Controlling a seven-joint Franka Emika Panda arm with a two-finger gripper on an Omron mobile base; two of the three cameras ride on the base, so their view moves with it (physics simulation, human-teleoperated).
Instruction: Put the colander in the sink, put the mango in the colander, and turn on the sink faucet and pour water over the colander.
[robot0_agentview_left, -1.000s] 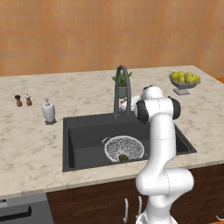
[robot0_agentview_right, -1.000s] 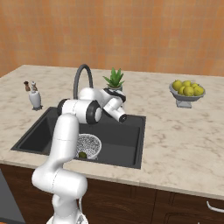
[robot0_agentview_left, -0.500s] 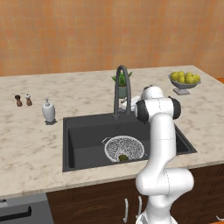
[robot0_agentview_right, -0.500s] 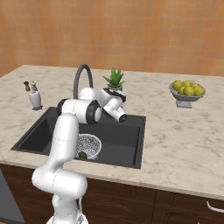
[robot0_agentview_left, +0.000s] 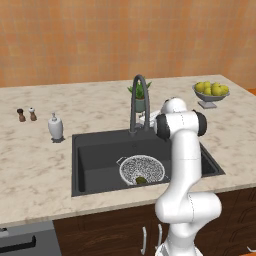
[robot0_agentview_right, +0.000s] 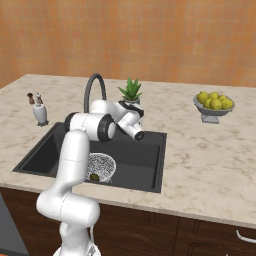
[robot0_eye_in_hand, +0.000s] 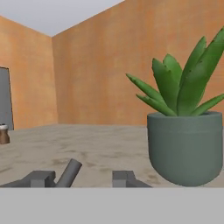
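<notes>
The colander (robot0_agentview_left: 142, 170) sits in the sink (robot0_agentview_left: 97, 155) holding the mango (robot0_agentview_left: 141, 180), below the gripper (robot0_eye_in_hand: 83, 178). The rigid faucet lever (robot0_eye_in_hand: 70, 173) stands between the part-open, empty fingers; push it near its tip.

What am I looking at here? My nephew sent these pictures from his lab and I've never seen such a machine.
It is a computer-rendered kitchen with a white robot arm on a base that can drive. Two pictures come from cameras on that base, behind the arm to its left and right; the third comes from a camera on its hand. In the dark sink lies a wire-mesh colander with a small green mango inside. The gripper sits by the lever of the gooseneck faucet, fingers either side of it; whether they pinch it is unclear. On the counter stand a potted plant, a soap dispenser, two small shakers and a bowl of yellow-green fruit.
</notes>
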